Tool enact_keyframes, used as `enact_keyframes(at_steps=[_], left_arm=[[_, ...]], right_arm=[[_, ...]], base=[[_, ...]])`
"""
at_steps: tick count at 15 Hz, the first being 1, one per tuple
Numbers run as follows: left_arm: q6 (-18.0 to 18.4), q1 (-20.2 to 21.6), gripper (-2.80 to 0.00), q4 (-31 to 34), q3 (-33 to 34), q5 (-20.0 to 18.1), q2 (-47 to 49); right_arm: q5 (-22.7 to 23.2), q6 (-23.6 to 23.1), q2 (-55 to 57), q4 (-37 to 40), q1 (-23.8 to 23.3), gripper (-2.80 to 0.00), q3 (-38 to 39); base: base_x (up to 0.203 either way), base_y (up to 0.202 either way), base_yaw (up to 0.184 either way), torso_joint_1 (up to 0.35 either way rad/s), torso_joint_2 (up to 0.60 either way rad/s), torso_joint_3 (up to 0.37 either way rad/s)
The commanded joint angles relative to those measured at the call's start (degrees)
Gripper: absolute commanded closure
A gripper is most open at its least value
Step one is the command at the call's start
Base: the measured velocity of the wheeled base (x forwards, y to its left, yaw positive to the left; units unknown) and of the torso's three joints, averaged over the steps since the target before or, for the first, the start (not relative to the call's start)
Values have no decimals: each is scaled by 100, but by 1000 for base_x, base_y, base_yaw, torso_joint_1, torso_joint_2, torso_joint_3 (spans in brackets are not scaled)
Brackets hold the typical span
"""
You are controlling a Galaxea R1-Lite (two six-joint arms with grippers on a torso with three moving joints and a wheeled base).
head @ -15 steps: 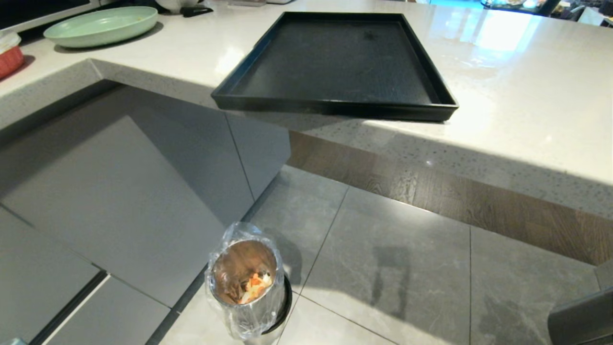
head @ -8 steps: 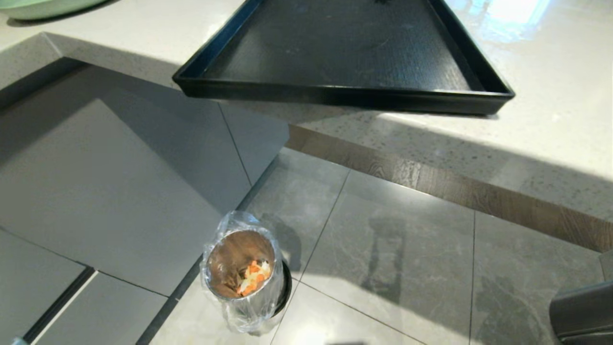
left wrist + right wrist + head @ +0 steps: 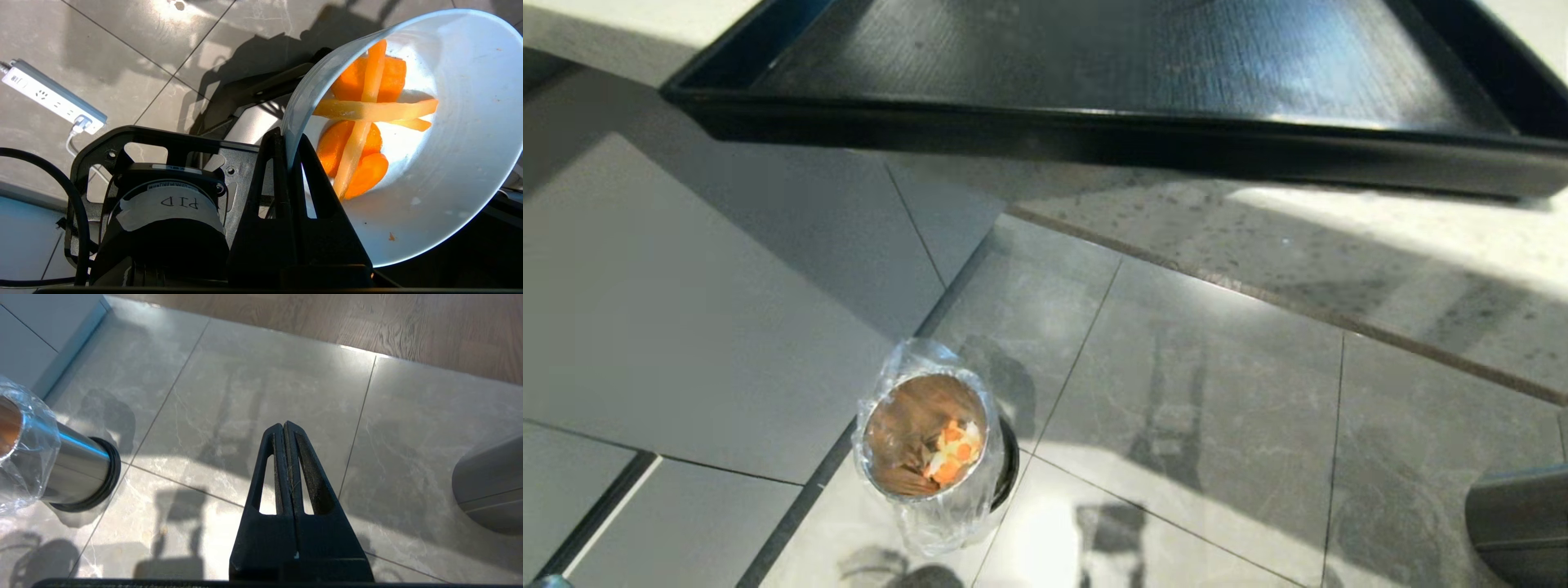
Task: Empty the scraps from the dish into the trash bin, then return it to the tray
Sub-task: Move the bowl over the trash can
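trash bin (image 3: 927,441) on floor (image 3: 1217,408), tray (image 3: 1094,122) on counter (image 3: 1339,245) behind

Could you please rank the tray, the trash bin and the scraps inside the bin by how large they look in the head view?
Largest to smallest as they look in the head view:
1. The tray, much nearer the camera, so its lead is exaggerated.
2. The trash bin on the floor.
3. The scraps inside the bin.

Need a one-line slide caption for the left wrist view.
Left gripper pinches the dish by its rim, scraps still inside, above the tiled floor.
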State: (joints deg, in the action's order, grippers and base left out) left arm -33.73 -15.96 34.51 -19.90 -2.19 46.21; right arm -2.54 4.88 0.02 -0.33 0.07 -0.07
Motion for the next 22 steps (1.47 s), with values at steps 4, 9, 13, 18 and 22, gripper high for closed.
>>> enact_keyframes(at_steps=[4,9,13,18,22], left_arm=[[-134,-4,0,21,-58,26,-7],[-130,-3,0,21,-32,52,-42],[-125,-39,0,29,-23,140,-164],[-134,-39,0,29,-14,202,-253],[-142,-22,0,22,-14,202,-297]], right_arm=[[-1,5,-2,-2,1,0,7],[-1,5,-2,-2,1,0,-1],[-1,5,-2,-2,1,0,-1],[-1,5,-2,-2,1,0,-1],[-1,5,-2,-2,1,0,7]], base=[[0,0,0,4,2,-66],[0,0,0,0,0,0],[0,0,0,0,0,0],[0,0,0,0,0,0],[0,0,0,0,0,0]])
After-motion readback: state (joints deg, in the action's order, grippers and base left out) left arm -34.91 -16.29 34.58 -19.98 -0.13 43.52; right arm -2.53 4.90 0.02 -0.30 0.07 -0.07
